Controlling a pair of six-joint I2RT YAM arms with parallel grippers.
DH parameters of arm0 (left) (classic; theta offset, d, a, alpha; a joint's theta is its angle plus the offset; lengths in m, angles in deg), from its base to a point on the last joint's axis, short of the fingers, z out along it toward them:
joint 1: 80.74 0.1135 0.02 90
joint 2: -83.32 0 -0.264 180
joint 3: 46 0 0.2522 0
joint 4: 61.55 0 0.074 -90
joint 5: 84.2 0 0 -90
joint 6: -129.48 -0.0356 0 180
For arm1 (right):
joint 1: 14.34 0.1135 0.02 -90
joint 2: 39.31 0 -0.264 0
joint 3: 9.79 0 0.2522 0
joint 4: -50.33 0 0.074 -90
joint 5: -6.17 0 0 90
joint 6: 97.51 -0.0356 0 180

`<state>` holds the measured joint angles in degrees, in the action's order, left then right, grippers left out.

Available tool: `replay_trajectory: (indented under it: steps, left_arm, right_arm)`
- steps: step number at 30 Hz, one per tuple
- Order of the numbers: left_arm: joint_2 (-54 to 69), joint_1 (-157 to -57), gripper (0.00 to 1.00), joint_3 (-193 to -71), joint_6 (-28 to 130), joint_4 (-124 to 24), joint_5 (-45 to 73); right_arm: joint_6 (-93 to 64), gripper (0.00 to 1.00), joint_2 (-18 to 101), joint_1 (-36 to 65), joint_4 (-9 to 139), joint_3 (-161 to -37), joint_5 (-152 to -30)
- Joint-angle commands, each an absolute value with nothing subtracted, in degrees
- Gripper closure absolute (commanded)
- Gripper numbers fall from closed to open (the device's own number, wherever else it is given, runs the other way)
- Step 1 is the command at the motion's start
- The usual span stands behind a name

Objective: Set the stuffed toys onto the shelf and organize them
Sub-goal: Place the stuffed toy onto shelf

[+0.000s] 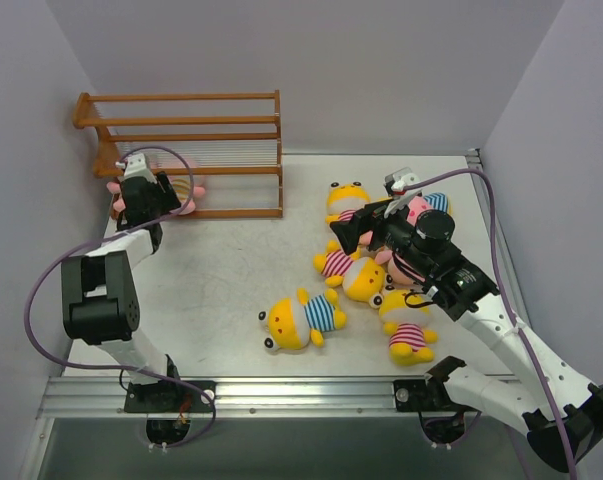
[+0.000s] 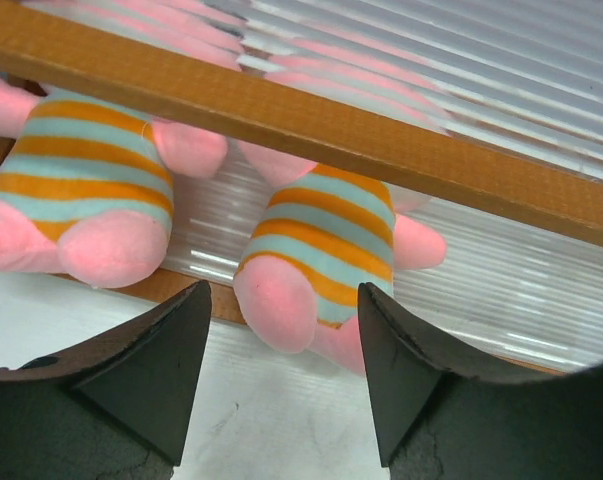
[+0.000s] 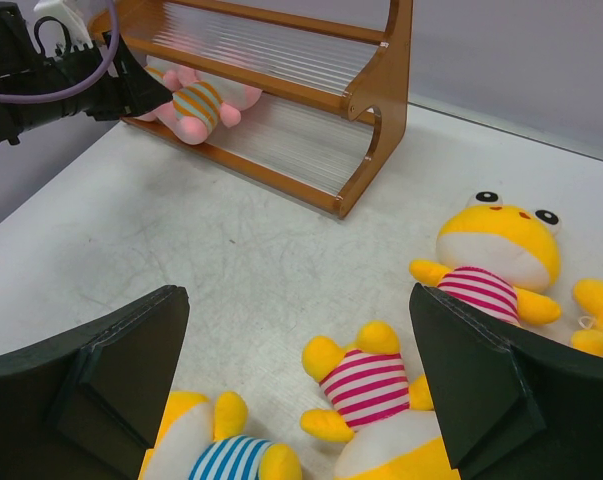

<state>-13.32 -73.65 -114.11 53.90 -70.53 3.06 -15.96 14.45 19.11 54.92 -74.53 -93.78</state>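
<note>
- Two pink toys [image 2: 326,245] sit side by side on the bottom tier of the shelf [image 1: 181,97].
- The yellow toys [image 1: 301,318] lie scattered on the table [image 1: 211,270], so most of the job looks undone.
- Left gripper [image 2: 281,300]: jaws apart around a pink toy's feet, not squeezing.
- Right gripper [image 3: 299,300]: wide and empty, above the yellow ones.
- The toys are soft plush in striped shirts; the shelf is wooden with ribbed slats.

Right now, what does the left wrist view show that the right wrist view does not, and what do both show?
Only the left wrist view: a second pink toy, clearly seen beside the first. Only the right wrist view: yellow toys on the table and the open right gripper. Both: the shelf, a pink toy on its lowest tier, and the left gripper, open, in front of it.
</note>
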Motion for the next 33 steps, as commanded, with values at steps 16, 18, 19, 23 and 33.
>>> replay_trajectory:
  steps: [16, 18, 19, 23, 33]
  left_arm:
    - [-16.61, -76.52, 0.65, -119.79, 45.46, -67.3, -3.77]
    - [-16.78, -76.35, 0.77, -120.14, 45.63, -66.78, -3.95]
    - [-16.79, -76.26, 0.81, -120.14, 45.72, -66.51, -3.95]
    - [-16.08, -75.47, 0.98, -120.58, 49.4, -65.02, -3.16]
    - [-16.52, -67.3, 0.98, -115.84, 75.24, -71.24, 5.79]
  right_arm:
    - [-15.16, 0.02, 14.13, 19.5, 52.93, -75.85, -94.2]
    - [-15.24, 0.02, 14.13, 19.5, 52.84, -75.76, -94.2]
    - [-15.16, 0.02, 14.21, 19.5, 52.84, -75.76, -94.28]
    - [-15.24, 0.02, 14.3, 19.5, 52.67, -75.67, -94.46]
    - [-15.33, 0.02, 13.25, 19.5, 52.75, -75.5, -94.11]
